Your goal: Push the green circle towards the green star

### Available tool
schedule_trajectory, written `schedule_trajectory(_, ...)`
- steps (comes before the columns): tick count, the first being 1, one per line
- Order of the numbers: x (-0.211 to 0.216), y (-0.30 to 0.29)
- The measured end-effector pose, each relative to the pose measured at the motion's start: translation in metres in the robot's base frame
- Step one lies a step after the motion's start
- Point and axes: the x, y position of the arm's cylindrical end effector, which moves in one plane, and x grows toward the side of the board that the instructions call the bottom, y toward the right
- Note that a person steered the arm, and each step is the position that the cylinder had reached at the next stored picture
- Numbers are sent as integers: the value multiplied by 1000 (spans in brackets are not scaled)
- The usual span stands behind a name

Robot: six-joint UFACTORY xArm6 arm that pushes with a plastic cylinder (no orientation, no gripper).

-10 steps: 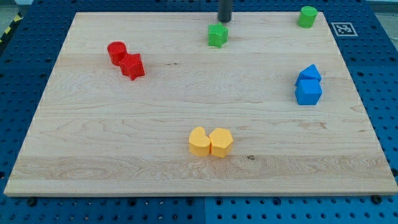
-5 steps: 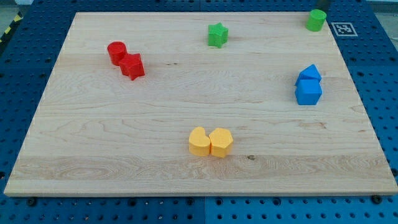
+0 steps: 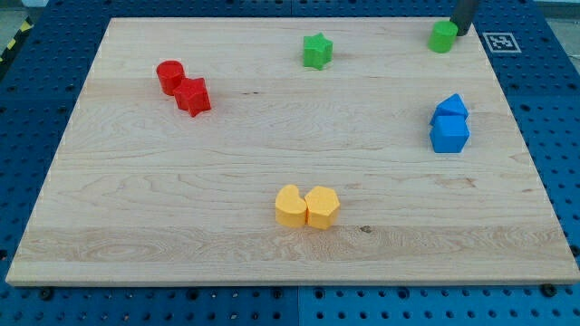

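Note:
The green circle (image 3: 443, 37) sits near the board's top right corner. My tip (image 3: 462, 33) is a dark rod touching the circle's right side, at the view's top edge. The green star (image 3: 317, 51) lies to the left of the circle, near the top middle of the board, well apart from it.
A red cylinder (image 3: 169, 76) and a red block (image 3: 192, 96) touch at the upper left. Two blue blocks (image 3: 449, 123) are stacked together at the right. Two yellow blocks (image 3: 306, 206) touch at the lower middle. A marker tag (image 3: 500, 42) lies off the board's top right corner.
The rod left the green star, moved right, and now stands at the green circle's right side. The circle has shifted left and a little down.

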Motion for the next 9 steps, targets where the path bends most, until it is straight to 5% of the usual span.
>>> schedule_trajectory(3,51,-42)
schedule_trajectory(9,77,-142)
